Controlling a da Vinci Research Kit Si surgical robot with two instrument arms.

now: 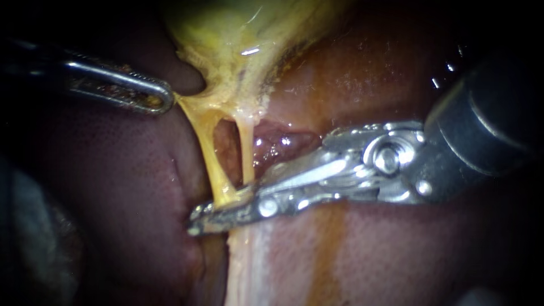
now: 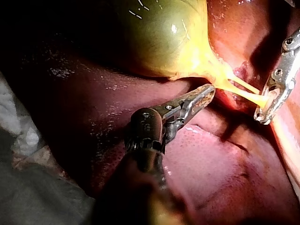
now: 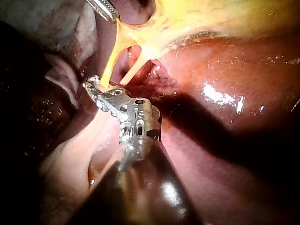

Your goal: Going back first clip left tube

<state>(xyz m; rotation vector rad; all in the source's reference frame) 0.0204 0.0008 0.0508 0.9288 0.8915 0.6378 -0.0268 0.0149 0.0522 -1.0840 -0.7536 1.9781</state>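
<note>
at the upper end of the left tube [image 1: 207,153], where it runs out of the yellow gallbladder [image 1: 238,34], the endoscope view has my left instrument [image 1: 167,101] with its jaws closed on a fold of gallbladder tissue just beside the tube, drawing it to a point. at the tube's lower end my right instrument [image 1: 198,221] lies straight across it, touching it. whether it clamps the tube or only rests against it i cannot tell. the thinner right tube [image 1: 246,153] stands just beside the left tube and meets the same metal tip; dark red liver [image 1: 124,187] lies behind both.

from the left wrist view, the left instrument [image 2: 209,91] pinches the gallbladder [image 2: 159,37] where the left tube [image 2: 246,96] begins, and the tube stretches taut away from it to the right instrument [image 2: 262,116] at its far end.

from the right wrist view, the right instrument [image 3: 91,84] sits at the near end of the left tube [image 3: 108,70] — the tube runs ahead of it to the gallbladder [image 3: 211,18], with the left instrument [image 3: 108,11] at that far end, beside the tube.
</note>
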